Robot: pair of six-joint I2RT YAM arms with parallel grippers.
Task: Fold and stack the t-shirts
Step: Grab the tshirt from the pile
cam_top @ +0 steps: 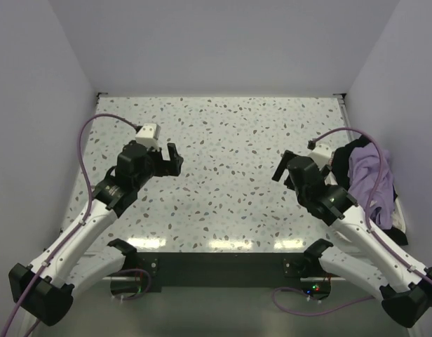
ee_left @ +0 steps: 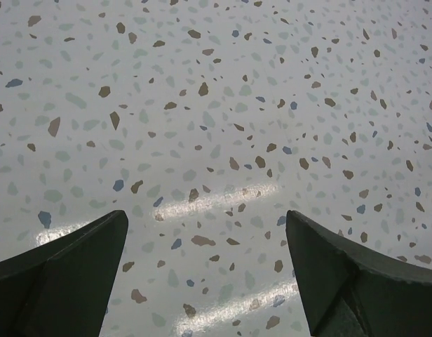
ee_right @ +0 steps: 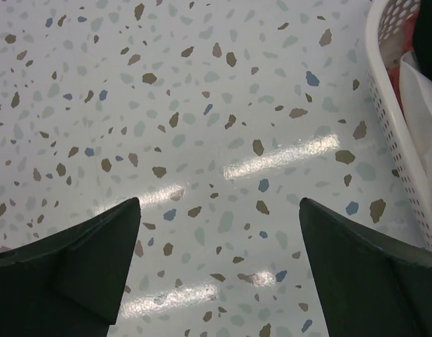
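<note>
Nearest the camera, both arms are bolted at the front edge of the bench [cam_top: 230, 133], the left arm [cam_top: 83, 232] reaching in from one corner and the right arm [cam_top: 363, 232] from the other. Left hand [cam_top: 175, 160] hangs over bare speckled surface with its fingers [ee_left: 69, 274] spread wide and nothing between them. Right hand [cam_top: 280, 167] is the same deal: fingers [ee_right: 76, 267] fully apart, gripping nothing, just terrazzo pattern underneath.

The t-shirts are off at the right edge of the bench, right beside the right arm and a bit past its wrist. They're bunched up in a white perforated basket [ee_right: 384, 91], not laid flat at all. The lavender shirt [cam_top: 370, 175] is draped on top, spilling over the black shirt [cam_top: 346, 156], which pokes out on the inner side and underneath. The heap's long axis runs roughly near-to-far along that right edge. Honestly can't tell which way either collar or hem points, it's too crumpled. Neither hand is touching the fabric.
</note>
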